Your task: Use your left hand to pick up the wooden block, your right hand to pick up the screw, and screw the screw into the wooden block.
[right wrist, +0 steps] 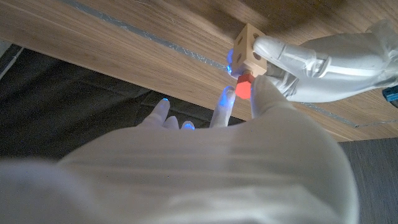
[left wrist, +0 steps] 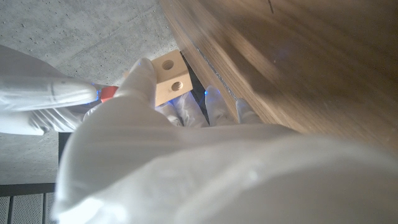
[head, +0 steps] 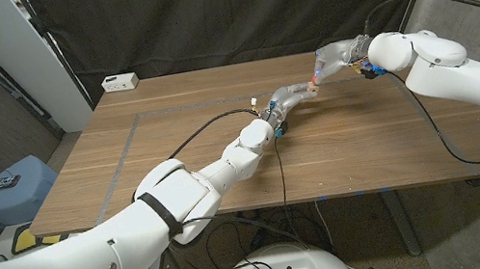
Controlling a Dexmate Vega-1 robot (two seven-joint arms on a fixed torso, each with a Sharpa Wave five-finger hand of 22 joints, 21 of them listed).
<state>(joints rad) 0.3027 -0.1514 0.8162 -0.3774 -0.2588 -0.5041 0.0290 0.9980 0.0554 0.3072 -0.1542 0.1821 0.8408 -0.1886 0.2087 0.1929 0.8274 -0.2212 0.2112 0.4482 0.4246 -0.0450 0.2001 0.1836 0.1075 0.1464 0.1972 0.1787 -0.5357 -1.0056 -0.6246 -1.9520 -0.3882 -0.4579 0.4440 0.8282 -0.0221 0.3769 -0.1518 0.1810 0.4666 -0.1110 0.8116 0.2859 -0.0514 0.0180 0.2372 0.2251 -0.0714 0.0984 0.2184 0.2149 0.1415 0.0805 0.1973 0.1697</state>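
Head view evenly lit, sharp, dark backdrop. Wrist views: near white robot hand [left wrist: 186, 168] overexposed, blurred; wooden table [left wrist: 298, 56] soft, motion-smeared.

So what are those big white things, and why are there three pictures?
They are the two arms of a robot standing at a brown wooden table. One picture looks down from its head. The other two come from cameras on its wrists, so they look turned around. The left hand holds a small pale wooden block with round holes in its fingers. The right hand holds a red-headed screw against the block. A small white box lies at the table's far corner.
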